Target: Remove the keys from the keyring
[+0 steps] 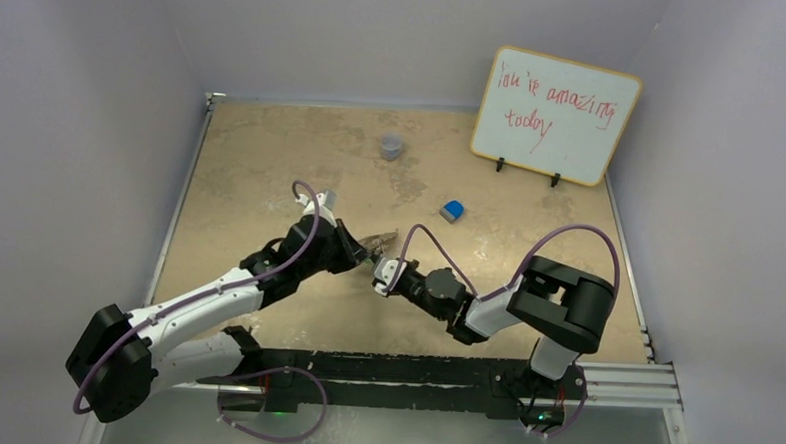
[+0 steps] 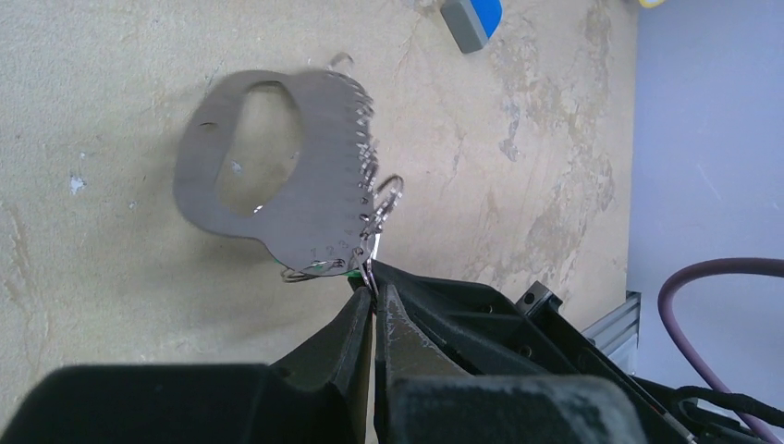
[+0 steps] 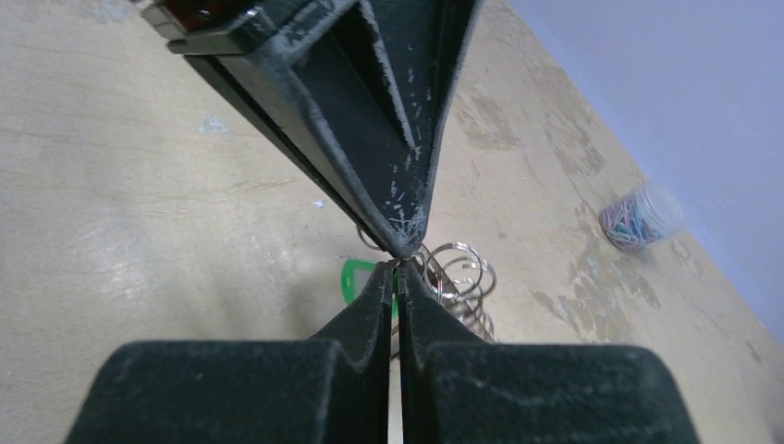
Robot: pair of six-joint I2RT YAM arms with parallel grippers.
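The keyring [image 2: 324, 185] is a flat silver plate with a large hole, hanging just above the table at its middle [image 1: 380, 241]. Small wire rings [image 2: 388, 199] line one edge. My left gripper [image 2: 374, 289] is shut on one of these rings at the plate's lower corner. A green key head [image 3: 354, 277] hangs beside the rings [image 3: 462, 273]; its blade is hidden. My right gripper [image 3: 398, 270] is shut, tip to tip against the left gripper's fingers [image 3: 388, 139]. A sliver of green shows between its tips; whether it pinches the key is unclear.
A small blue block [image 1: 453, 211] lies right of the grippers, and a grey cup [image 1: 391, 147] of coloured clips stands further back. A whiteboard [image 1: 554, 114] leans at the back right. A metal rail [image 1: 443, 369] runs along the near edge.
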